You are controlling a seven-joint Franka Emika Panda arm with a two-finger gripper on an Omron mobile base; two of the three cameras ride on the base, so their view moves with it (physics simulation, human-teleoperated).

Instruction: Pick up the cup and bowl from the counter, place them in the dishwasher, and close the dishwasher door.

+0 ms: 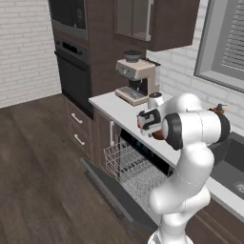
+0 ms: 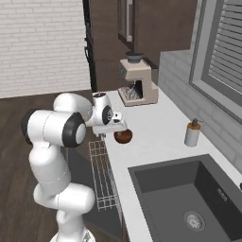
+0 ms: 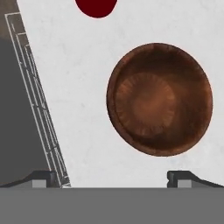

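Here the arm is folded at the elbow and reaches over the counter [image 2: 156,124], its wrist turned down so the gripper [image 3: 112,177] looks straight at the worktop. The jaws stand wide apart, holding nothing; the two dark fingertips [image 3: 43,178] show far apart at the bottom of the hand view.

The bowl [image 3: 159,98] sits upright on the counter, mouth facing up (round, so no long axis to speak of), between the fingertips' line and the cup [image 3: 96,7]. The cup is a dark red disc beyond the bowl, cut by the hand view's top edge, apart from the bowl.

In the right base view the bowl [image 2: 123,136] lies just beside the counter's front edge, under the hand, with the soap dispenser [image 2: 192,133] to the right of it, across the counter near the wall, and the coffee machine [image 2: 137,81] well beyond. The left base view shows the dishwasher [image 1: 138,167] below the bowl, its wire rack [image 1: 131,169] pulled out over the lowered dishwasher door [image 1: 112,193]; there the arm hides most of the bowl.
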